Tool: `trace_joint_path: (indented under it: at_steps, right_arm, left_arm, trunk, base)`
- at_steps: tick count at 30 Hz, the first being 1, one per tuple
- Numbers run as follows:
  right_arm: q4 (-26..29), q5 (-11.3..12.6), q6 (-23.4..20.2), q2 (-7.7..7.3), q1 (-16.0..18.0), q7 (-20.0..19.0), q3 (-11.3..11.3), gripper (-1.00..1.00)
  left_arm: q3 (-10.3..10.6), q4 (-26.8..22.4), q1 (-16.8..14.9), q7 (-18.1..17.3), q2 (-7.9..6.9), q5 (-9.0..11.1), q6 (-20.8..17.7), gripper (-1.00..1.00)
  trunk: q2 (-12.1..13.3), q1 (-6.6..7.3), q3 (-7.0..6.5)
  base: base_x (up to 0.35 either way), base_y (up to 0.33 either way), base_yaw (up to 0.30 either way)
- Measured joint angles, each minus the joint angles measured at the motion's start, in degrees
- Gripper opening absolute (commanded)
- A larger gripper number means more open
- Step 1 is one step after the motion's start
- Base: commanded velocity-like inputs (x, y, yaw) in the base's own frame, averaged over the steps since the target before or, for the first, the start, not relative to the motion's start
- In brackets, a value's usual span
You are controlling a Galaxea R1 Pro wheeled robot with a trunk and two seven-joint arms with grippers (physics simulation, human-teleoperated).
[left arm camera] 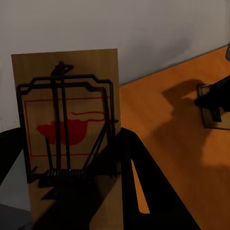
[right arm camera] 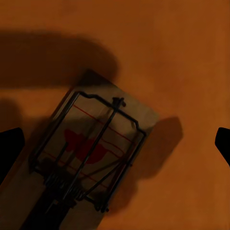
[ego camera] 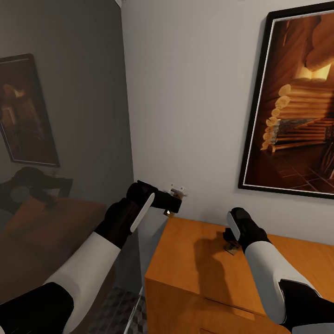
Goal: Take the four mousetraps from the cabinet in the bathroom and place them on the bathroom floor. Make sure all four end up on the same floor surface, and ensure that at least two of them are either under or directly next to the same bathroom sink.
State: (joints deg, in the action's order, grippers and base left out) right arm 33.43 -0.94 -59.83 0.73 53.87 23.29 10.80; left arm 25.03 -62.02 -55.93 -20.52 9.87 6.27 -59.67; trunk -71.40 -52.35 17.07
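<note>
The orange cabinet (ego camera: 199,260) top lies mostly bare, open to reach from above. One mousetrap (right arm camera: 91,153) rests flat on it between the right gripper's (ego camera: 232,245) spread fingers. The white wall (ego camera: 195,102) blocks the far side, and a framed picture (ego camera: 297,106) hangs above.

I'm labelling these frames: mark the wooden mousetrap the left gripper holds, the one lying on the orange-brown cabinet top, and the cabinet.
Held wooden mousetrap (left arm camera: 67,129), left wrist view, red mouse print.
Lying wooden mousetrap (right arm camera: 91,148), right wrist view, middle of its base.
Orange-brown wooden cabinet (ego camera: 195,260), head view, bare flat top.
</note>
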Motion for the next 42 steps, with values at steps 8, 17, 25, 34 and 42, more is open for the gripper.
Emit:
trace_joint_path:
  at_steps: [8,17,25,34,42]
  right_arm:
    - [0.0,-0.2,0.0,0.04,0.0,-0.1,0.0,1.00]
    - [0.1,1.6,-0.1,-0.01,0.0,-0.1,0.0,1.00]
    - [0.1,3.5,-0.1,-0.02,0.0,-0.2,-0.1,1.00]
    - [0.1,3.9,-0.1,-0.14,0.0,-0.1,0.0,1.00]
    - [0.1,3.8,0.0,-0.14,0.0,-0.1,0.0,1.00]
  left_arm:
    - [0.0,0.0,0.0,0.0,-0.01,0.0,0.0,-1.00]
    - [0.0,0.0,0.0,0.0,-0.01,0.0,0.0,-1.00]
    - [0.0,0.0,0.0,0.0,-0.01,0.0,0.0,-1.00]
    - [0.0,0.0,0.0,0.0,-0.01,0.0,0.0,-1.00]
    - [0.1,-0.2,0.0,0.0,-0.01,0.0,0.0,-1.00]
  trunk:
    - [0.0,0.00,0.00]
    - [0.0,0.00,0.00]
    - [0.0,0.00,0.00]
    - [0.0,0.00,0.00]
    - [0.0,-0.01,0.00]
  base:
    - [0.000,0.000,0.000]
    - [0.000,0.000,0.000]
    - [0.000,0.000,0.000]
    - [0.000,0.000,0.000]
    - [-0.033,0.000,0.000]
